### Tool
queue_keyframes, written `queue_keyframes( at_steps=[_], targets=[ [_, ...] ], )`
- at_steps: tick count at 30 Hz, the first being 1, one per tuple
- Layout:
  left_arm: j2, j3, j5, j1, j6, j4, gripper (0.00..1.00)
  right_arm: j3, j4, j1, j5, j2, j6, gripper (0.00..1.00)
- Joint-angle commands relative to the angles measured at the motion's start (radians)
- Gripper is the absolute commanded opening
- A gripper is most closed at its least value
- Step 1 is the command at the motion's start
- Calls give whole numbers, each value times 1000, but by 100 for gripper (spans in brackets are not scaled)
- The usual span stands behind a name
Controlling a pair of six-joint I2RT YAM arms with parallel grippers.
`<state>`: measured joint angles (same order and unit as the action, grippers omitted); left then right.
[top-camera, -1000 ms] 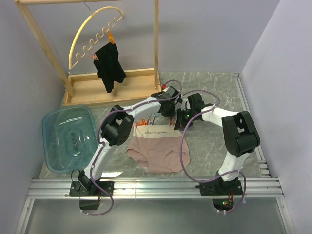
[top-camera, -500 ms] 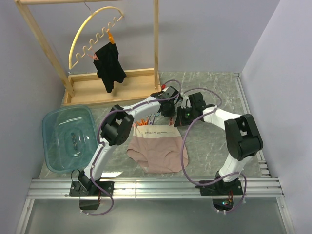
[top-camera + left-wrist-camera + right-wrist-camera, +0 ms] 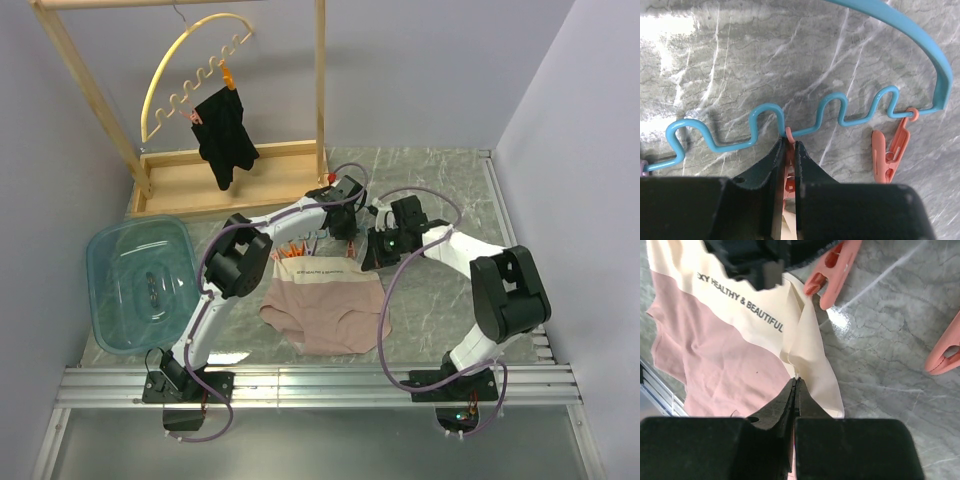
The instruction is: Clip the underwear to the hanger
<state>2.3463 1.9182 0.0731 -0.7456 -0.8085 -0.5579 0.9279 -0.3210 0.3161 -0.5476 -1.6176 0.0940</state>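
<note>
The underwear (image 3: 325, 300) lies flat in the middle of the table, cream waistband at the far side. The light-blue hanger (image 3: 832, 96) lies on the table just beyond it, with orange-pink clips on its wavy edge. My left gripper (image 3: 789, 147) is shut on one clip (image 3: 788, 134); a second clip (image 3: 892, 150) hangs free near the hanger's right end. In the top view the left gripper (image 3: 328, 228) sits over the waistband's far edge. My right gripper (image 3: 796, 382) is shut on a raised fold of the waistband (image 3: 805, 340) at its right end; in the top view it (image 3: 370, 255) is beside the left gripper.
A wooden rack (image 3: 225, 180) at the back left holds a yellow arched hanger (image 3: 185, 60) with a black garment (image 3: 225, 135). A teal plastic basin (image 3: 140, 280) stands at the left. Two loose-looking clips (image 3: 832, 275) (image 3: 942, 352) lie by the waistband. Metal rails (image 3: 320, 385) run along the front.
My right arm's elbow has swung outward to the right and nearer, while its gripper stays at the waistband's right end. The left arm and underwear have barely moved.
</note>
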Motion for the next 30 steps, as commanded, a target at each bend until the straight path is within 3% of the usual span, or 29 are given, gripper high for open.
queue_keyframes(
  at_steps=[1,12,20,30],
  targets=[
    [-44,-4,-15,2,-14,-7,0,0,3,0,1,-10,-4,0],
    [-33,7,-24,2,-20,-10,0,81,57,9,69,-90,56,0],
    [-24,21,-30,0,-29,-11,0,51,128,24,84,-87,101,0],
    [-25,38,-32,2,-46,-13,0,54,100,54,116,-91,116,0]
  ],
)
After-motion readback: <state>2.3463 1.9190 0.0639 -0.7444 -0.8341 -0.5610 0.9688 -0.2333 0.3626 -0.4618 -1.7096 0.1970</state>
